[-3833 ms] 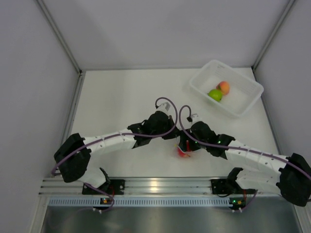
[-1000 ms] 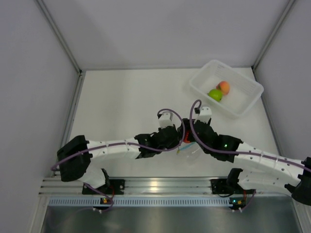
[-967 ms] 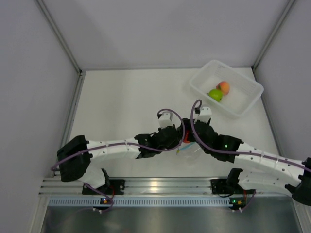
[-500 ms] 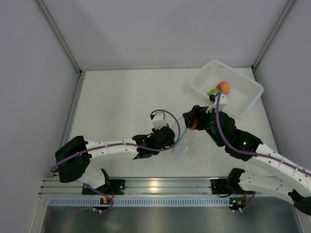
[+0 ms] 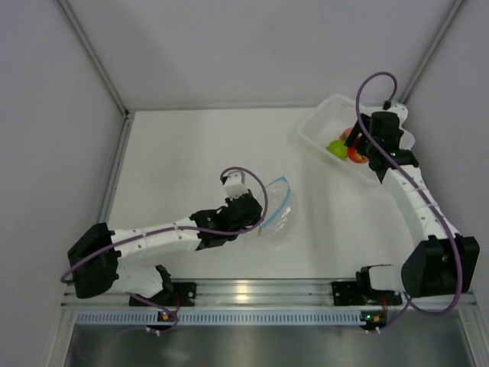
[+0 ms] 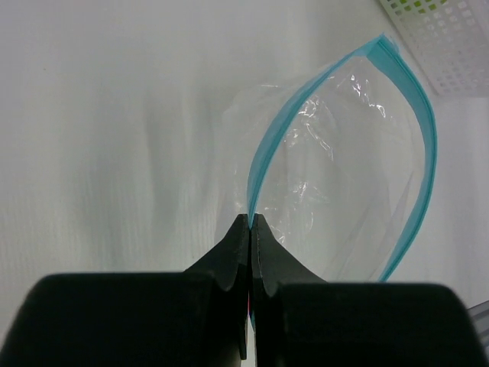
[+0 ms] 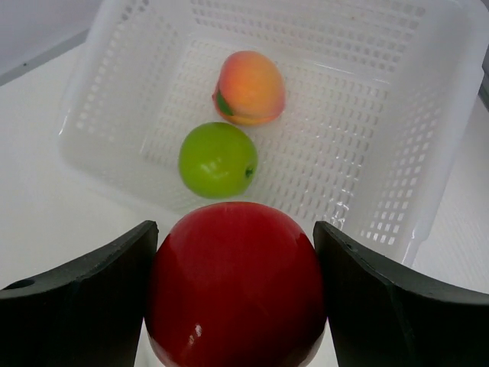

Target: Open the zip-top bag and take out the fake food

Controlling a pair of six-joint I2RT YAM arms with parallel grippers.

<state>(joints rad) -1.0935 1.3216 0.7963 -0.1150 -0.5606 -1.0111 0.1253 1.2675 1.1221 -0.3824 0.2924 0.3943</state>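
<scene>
left arm: reaches from the lower left of the top view toward frame centre. the left gripper (image 5: 260, 226) (image 6: 250, 223) has its fingers pressed together, pinching the blue-teal zip strip of the zip-top bag (image 5: 279, 214) (image 6: 344, 176) at one end of its mouth.

zip-top bag: hangs from the left gripper over the white table (image 5: 191, 153) just right of centre in the top view. the mouth stands open, and the two halves of the strip bow apart into a loop (clearest in the left wrist view, where the loop runs from the fingertips up to the upper right). clear crinkled film shows inside the loop.

right arm: stretches up the right side of the top view to the upper right. the right gripper (image 5: 357, 155) (image 7: 237, 283) has its fingers spread wide and clamped on either side of the red fruit (image 5: 357, 155) (image 7: 237, 283), which fills the gap between them.

white bin (image 5: 321, 122) (image 7: 451, 115): sits at the upper right of the table, well apart from the bag. the red fruit hangs at its near edge. on the perforated floor lie the green fruit (image 5: 337, 148) (image 7: 218, 159) and, just beyond and touching it, the orange-peach fruit (image 7: 249, 88).
</scene>
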